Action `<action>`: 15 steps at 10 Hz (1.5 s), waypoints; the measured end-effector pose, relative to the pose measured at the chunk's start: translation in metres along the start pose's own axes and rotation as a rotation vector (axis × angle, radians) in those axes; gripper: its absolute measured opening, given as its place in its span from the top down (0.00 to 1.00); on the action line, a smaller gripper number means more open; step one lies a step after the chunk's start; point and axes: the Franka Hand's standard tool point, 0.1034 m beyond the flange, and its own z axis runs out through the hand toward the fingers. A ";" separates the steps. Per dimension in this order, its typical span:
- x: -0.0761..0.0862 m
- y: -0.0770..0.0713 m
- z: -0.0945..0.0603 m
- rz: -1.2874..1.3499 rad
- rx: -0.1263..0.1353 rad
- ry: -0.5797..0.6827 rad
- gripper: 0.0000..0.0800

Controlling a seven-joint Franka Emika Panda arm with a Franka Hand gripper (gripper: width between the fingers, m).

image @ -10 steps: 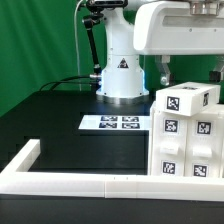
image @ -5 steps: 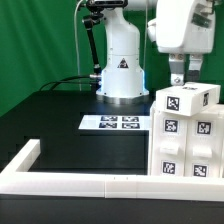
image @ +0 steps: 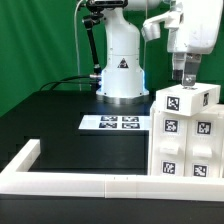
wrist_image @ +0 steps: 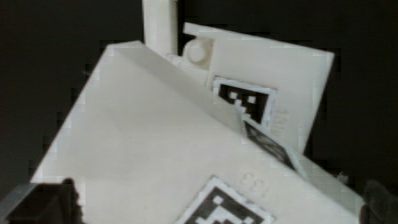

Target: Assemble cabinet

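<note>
The cabinet [image: 190, 135] is a white boxy body with black-and-white square tags. It stands on the black table at the exterior view's right, close to the front rail. My gripper [image: 185, 80] hangs just above its top, near the back edge, and holds nothing. In the wrist view a white box on the cabinet [wrist_image: 160, 140] takes up much of the picture, seen at a slant, with tags on its faces. My gripper [wrist_image: 205, 205] is open over it: one dark finger [wrist_image: 45, 205] shows at one edge of the picture and the other at the opposite edge, with the white box between them.
The marker board [image: 118, 123] lies flat on the table in front of the robot base [image: 122, 75]. A long white rail [image: 90, 183] borders the table's front and turns up along the exterior view's left side. A green backdrop stands behind.
The hand has turned about its wrist and shifted toward the exterior view's left, staying above the cabinet's top. The cabinet has not moved.
</note>
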 end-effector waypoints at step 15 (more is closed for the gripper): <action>0.004 0.004 0.019 -0.588 0.025 -0.080 0.31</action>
